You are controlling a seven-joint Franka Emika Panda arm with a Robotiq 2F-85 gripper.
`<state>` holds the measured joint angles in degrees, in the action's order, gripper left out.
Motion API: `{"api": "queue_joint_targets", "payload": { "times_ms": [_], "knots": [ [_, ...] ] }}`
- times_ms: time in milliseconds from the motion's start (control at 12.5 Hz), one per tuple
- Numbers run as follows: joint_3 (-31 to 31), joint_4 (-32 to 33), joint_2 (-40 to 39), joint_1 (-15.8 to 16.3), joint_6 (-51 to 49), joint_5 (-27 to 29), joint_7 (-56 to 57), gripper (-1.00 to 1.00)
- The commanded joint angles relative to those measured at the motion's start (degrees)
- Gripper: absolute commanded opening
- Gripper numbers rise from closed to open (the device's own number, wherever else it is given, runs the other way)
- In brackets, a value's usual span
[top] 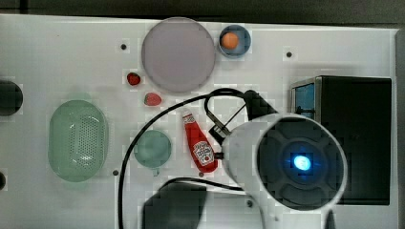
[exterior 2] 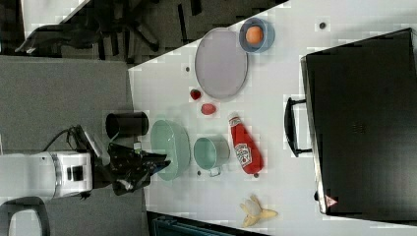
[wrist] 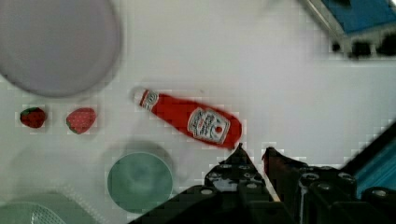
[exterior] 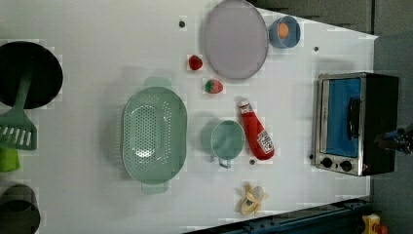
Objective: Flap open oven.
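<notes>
- Two black fingertips of your pincer [wrist: 252, 154] stand narrowly apart, gripping nothing, above the white desk [wrist: 280, 84] beside the red plastic ketchup bottle [wrist: 191, 119].
- Your black boxy oven [exterior: 355, 124] sits at the left view's right, blue glass door shut.
- Aim for its dark bar handle [exterior: 353, 118], hook squarely, then pull down gently.

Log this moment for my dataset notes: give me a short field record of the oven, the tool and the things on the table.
oven: black box at the left view's right, blue glass door closed, dark bar handle untouched
tool: above the table, fingers a narrow gap apart, nothing between them
nearest item: ketchup bottle lying flat
green ware: colander, small pot
fruit: two strawberries, banana
dishes: grey plate, blue bowl with orange ball
</notes>
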<state>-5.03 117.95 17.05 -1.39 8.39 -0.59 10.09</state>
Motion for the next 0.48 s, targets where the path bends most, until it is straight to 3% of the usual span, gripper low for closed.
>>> {"api": "queue_joint_targets", "payload": {
  "times_ms": [80, 320, 480],
  "knots": [
    [-4.47, -0.76, 0.99, -0.31, 2.8, -0.22, 22.28, -0.65],
    [-8.56, -0.52, -1.81, -0.63, 6.14, -2.17, 39.98, -0.65],
    [-11.17, -0.41, -4.02, -0.93, 9.38, -3.69, 42.91, -0.65]
  ]
}}
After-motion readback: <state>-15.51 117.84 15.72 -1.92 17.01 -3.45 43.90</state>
